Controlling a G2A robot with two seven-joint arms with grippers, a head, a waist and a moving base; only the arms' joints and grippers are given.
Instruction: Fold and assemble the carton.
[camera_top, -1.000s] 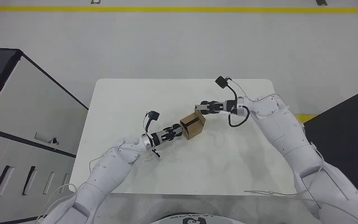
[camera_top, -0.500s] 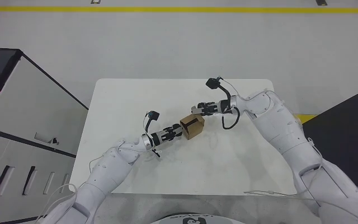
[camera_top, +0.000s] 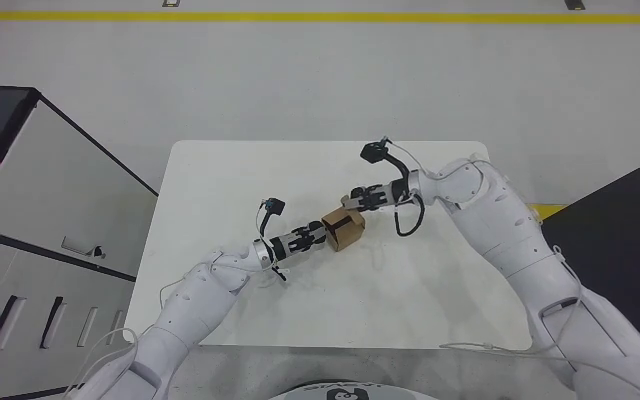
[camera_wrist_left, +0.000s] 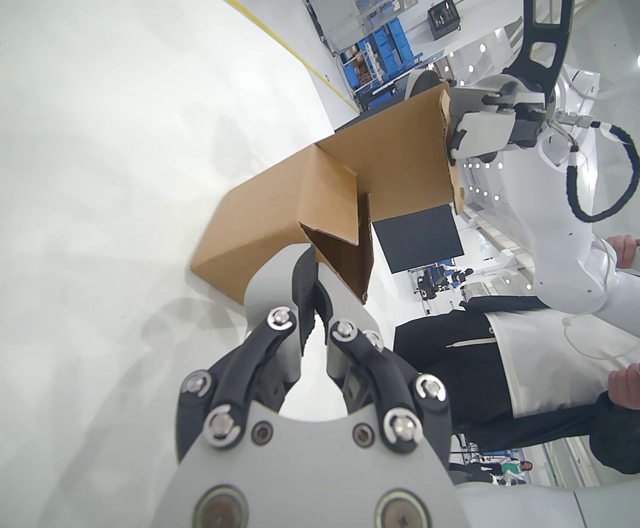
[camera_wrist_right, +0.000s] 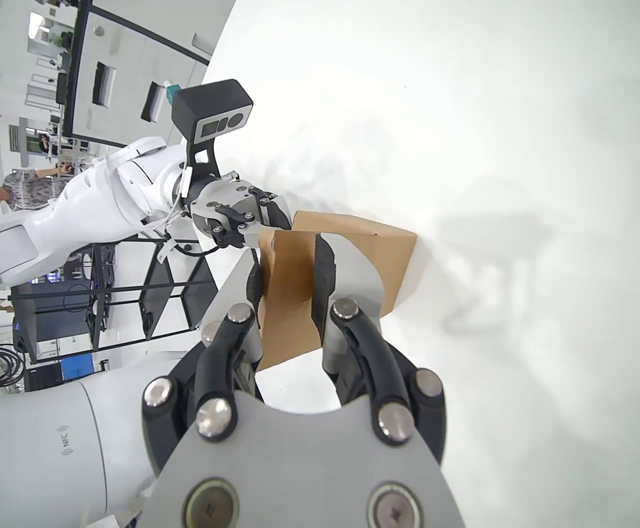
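Left gripper (camera_wrist_left: 311, 282) low at near left of table (camera_top: 220, 180) centre, fingers pinched together on edge of carton (camera_top: 343, 229) at its open end. Brown carton sits mid-table, part-folded, dark inside showing toward left gripper. Right gripper (camera_top: 351, 201) just beyond at far right, fingers part open around raised flap (camera_wrist_right: 287, 280) that stands tilted over carton's far-right side. Grippers face each other across carton

White table (camera_top: 220, 200), grey cabinet (camera_top: 60, 190)
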